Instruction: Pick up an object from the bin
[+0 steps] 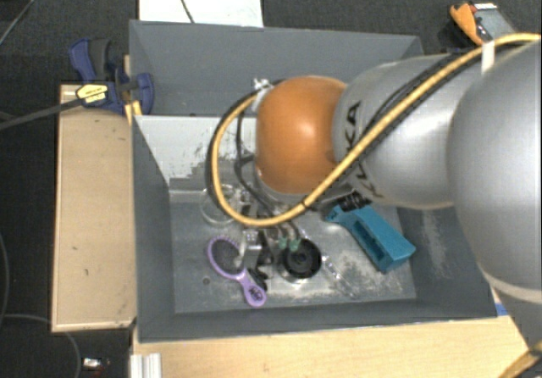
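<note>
My gripper (261,254) reaches down into the front middle of the bin, mostly hidden under the wrist's orange dome. Just left of it lies a purple loop-shaped tool (229,259) whose handle runs toward the front wall. A black round thing (300,261) rests on the floor close to the gripper's right side. It is unclear whether the gripper touches either one.
A blue block-like object (378,236) lies to the right on the bin floor. A pale, clear-looking thing (211,209) sits at the left behind the gripper. The arm and its yellow cable cover the bin's right and rear.
</note>
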### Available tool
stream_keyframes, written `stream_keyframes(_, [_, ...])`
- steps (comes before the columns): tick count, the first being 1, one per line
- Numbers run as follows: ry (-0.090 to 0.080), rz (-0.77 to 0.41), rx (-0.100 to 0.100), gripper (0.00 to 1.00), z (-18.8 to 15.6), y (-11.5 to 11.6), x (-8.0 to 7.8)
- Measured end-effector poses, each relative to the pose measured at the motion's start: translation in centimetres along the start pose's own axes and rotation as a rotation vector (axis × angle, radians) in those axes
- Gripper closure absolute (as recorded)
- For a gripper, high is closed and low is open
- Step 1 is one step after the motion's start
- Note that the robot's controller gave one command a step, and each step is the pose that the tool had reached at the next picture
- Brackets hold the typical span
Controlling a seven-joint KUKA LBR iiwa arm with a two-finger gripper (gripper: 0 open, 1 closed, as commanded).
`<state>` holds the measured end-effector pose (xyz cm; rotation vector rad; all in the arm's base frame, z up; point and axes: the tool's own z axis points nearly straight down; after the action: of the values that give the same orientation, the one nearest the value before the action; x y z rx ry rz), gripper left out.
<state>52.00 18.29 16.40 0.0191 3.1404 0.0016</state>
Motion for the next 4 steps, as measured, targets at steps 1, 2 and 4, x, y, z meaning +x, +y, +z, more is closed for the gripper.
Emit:
stream_keyframes(1, [0.000,0.001,0.000,0.00,0.0,0.0,0.0])
stream_keyframes(2, [0.002,-0.241,0.001,0.00,-3.2,0.4,-0.5])
stream_keyframes(4, [-0.010,-0.409,-0.001,0.00,-9.4,-0.6,0.6])
